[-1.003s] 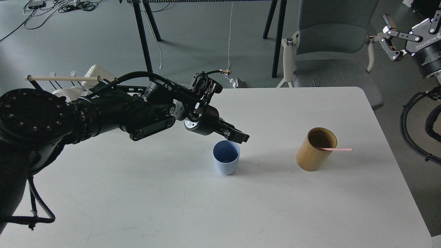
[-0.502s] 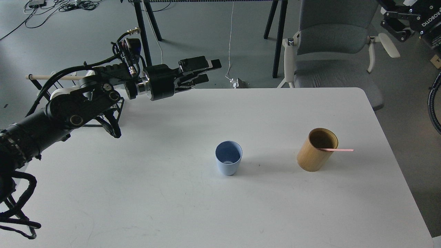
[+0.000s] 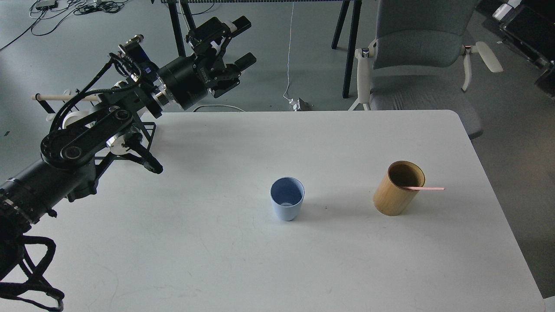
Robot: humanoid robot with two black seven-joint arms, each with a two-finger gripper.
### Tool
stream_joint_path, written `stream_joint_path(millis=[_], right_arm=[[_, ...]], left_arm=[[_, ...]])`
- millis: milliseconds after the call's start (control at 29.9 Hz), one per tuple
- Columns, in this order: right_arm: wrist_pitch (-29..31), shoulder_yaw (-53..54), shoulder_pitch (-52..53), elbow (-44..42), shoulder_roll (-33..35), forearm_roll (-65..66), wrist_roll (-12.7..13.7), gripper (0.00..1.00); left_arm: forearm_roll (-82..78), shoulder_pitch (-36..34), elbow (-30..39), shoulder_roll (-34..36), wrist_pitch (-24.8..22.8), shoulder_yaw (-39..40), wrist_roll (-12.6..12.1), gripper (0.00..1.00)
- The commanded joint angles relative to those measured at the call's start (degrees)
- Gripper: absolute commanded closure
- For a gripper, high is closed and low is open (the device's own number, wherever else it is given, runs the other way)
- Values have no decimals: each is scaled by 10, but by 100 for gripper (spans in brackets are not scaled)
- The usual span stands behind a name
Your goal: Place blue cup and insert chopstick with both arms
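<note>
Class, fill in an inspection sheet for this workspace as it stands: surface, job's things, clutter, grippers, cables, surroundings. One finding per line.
Surface: white table, bare in front.
Job's things: blue cup upright, nothing in it; pink chopstick leaning out of the bamboo holder, to the cup's right.
Clutter: black rack with a wooden rod at the far left edge.
Grippers: left gripper raised beyond the table's far edge, open, holding nothing; right gripper partly in view at the top right, off the table.
Cables: bundle along the left arm; loose leads on the floor.
Surroundings: grey chair behind the table.
</note>
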State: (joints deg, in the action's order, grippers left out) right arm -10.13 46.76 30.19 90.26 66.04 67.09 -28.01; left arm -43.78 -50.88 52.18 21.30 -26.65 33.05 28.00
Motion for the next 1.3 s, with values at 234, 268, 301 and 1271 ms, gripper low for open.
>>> stream_joint_path(millis=[234,268,301,1271], right_arm=[[-179,-4,-168,2,24,114,0,1],[-179,-10,-180,-1,23,124,0,1],[-179,-15,-187,-1,23,135,0,1],[-179,-66,-242,-91,-103,333,0,3]], left_arm=[[-1,24,0,1,5,0,0,6],[-1,25,0,0,5,0,0,6],[-1,26,0,-1,5,0,0,6],[0,42,-14,-11,6,-4,0,3]])
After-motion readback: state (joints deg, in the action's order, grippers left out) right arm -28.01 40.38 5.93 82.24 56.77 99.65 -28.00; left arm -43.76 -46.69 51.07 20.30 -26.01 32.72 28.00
